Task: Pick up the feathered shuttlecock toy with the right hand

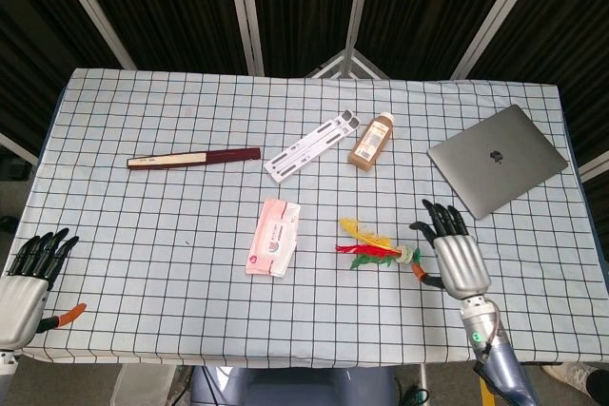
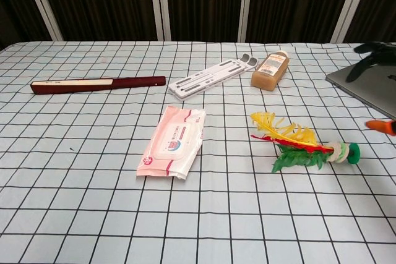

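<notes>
The feathered shuttlecock toy (image 1: 378,247) (image 2: 303,143) lies flat on the checked tablecloth, yellow, red and green feathers to the left, green base to the right. My right hand (image 1: 454,257) hovers open just right of its base, black fingers spread and pointing away from me, holding nothing. In the chest view only its dark fingertips (image 2: 373,54) and an orange thumb tip show at the right edge. My left hand (image 1: 24,284) rests open at the near left corner of the table, far from the toy.
A pink wipes pack (image 1: 273,237) lies left of the toy. Behind are a white slotted stand (image 1: 311,146), an amber bottle (image 1: 371,140), a closed grey laptop (image 1: 497,159) and a dark red folded fan (image 1: 193,158).
</notes>
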### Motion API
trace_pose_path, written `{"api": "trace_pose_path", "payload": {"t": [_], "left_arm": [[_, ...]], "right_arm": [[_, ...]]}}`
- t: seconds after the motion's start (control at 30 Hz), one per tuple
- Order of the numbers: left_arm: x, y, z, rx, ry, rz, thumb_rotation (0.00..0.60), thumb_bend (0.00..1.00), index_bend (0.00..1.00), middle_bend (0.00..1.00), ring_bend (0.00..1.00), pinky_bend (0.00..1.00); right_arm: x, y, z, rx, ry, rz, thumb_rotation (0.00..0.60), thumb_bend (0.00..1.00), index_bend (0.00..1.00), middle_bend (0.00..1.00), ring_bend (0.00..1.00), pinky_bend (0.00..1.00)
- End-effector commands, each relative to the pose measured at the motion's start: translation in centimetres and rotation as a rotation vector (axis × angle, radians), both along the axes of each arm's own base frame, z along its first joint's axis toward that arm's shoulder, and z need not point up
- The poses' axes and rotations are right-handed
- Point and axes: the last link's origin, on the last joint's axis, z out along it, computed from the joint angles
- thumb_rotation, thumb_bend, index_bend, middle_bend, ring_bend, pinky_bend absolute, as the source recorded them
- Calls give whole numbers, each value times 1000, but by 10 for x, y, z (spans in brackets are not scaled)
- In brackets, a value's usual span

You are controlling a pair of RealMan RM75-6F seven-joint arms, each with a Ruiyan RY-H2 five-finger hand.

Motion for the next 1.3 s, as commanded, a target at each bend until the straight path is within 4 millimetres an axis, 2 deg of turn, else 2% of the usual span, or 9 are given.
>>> {"api": "trace_pose_path", "payload": {"t": [0.03, 0.27, 0.53, 1.07, 1.3], "left_arm": [[0, 1, 1, -4, -5, 5, 600, 0, 0, 0, 0, 0], [-1, 2, 1, -11, -17, 12, 600, 0, 0, 0, 0, 0], [0, 2, 2, -15, -29, 18, 600, 0, 0, 0, 0, 0], [0, 3, 1, -22, -34, 24, 600, 0, 0, 0, 0, 0], [0, 2, 1, -23, -32, 26, 600, 0, 0, 0, 0, 0]], "right_arm": [[27, -19, -32, 23, -20, 21, 600, 312, 422, 160, 0, 0], [49, -20, -78, 63, -38, 6, 600, 312, 459, 184, 0, 0], [54, -20, -107, 79, -44, -26, 600, 323, 488, 197, 0, 0], [51, -23, -114, 65, -71, -45, 600, 537, 614, 229, 0, 0], [56, -20, -115, 73, -96, -38, 600, 548, 625, 232, 0, 0]]}}
